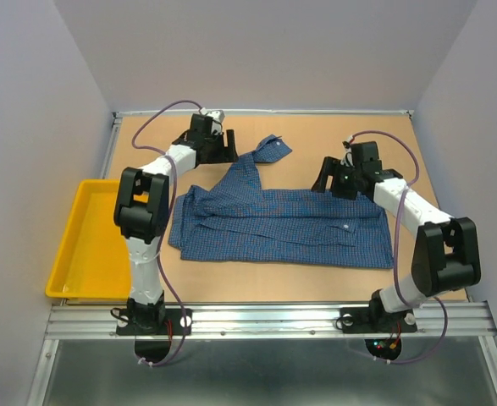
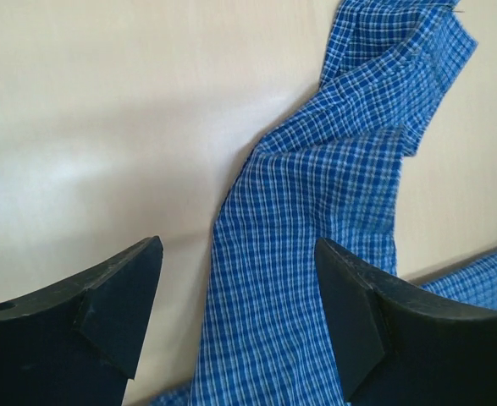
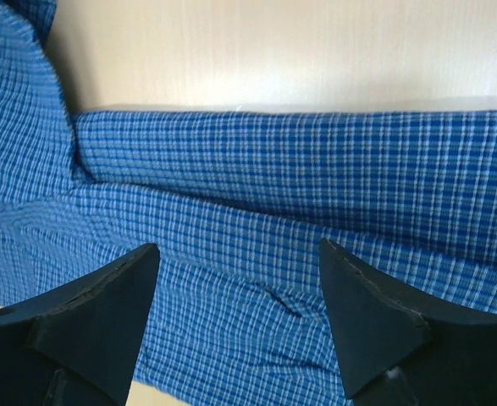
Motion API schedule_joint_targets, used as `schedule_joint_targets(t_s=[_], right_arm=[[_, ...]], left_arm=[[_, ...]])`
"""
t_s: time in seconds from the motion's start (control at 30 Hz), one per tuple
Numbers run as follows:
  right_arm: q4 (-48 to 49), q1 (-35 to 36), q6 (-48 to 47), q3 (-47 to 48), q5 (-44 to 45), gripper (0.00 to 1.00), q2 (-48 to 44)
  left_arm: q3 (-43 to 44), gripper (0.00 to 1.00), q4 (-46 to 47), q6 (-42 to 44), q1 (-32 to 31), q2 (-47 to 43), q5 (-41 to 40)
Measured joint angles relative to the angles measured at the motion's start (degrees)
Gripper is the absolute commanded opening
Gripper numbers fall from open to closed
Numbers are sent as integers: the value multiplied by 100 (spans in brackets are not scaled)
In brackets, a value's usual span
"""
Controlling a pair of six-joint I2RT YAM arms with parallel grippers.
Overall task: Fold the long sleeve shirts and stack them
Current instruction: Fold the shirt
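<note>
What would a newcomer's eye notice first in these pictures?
A blue finely checked cotton shirt lies partly folded at centre, one sleeve trailing toward the far side. A yellow plastic tray sits at the left edge. The left fingers stand open over that sleeve, the right fingers open over the shirt's far edge.

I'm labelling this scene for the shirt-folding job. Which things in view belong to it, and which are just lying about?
Belongs to the job:
- blue checked shirt, lying spread out
- left gripper, open above the shirt
- right gripper, open above the shirt

Just lying about:
- yellow tray, left of the shirt, nothing visible in it
</note>
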Motion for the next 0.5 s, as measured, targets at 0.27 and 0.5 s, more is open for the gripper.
schedule_joint_targets(t_s=[0.27,0.5], right_arm=[[136,173,-85,-372,-186,81,-713],[162,175,-125,-435,-229,81,-763]], left_arm=[[660,68,-11,289,-181,883,-7],[769,57,-15,463,-308,1051,-4]])
